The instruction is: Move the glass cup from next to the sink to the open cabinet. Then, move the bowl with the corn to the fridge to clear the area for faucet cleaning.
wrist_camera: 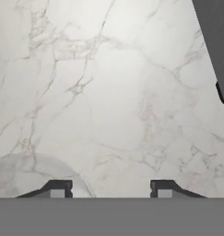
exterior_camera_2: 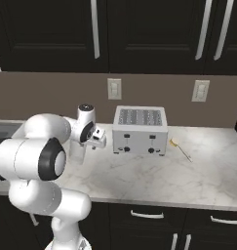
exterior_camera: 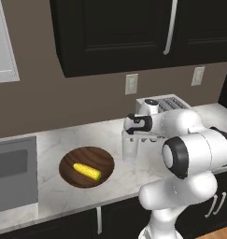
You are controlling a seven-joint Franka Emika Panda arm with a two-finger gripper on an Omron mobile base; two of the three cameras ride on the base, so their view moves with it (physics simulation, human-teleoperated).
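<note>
Counter (exterior_camera: 63, 140) of white marble runs across the scene, with the dark cabinet (exterior_camera: 115, 37) on the wall above it and the sink (exterior_camera: 14, 172) at its left end. Next down in size, the bowl (exterior_camera: 86, 166) sits on the counter just right of the sink, with the corn (exterior_camera: 87, 171) lying inside it on a diagonal. Right of the bowl and apart from it, the glass cup (exterior_camera: 129, 148) stands upright on the marble, long axis vertical. The gripper (exterior_camera: 132, 138) hangs off to the right of it, pointing down, so the cup lies to the hand's left, not directly below it. In the hand view the gripper (wrist_camera: 111, 188) shows both fingertips (wrist_camera: 58, 188) apart, and the cup's rim (wrist_camera: 39, 175) curves past the left tip toward the middle. The jaws look spread, probably straddling the rim, though whether they touch the glass I cannot tell. My read: the grasp is underway, not yet secure. A toaster (exterior_camera_2: 140, 129) stands well right, clear of the move.
</note>
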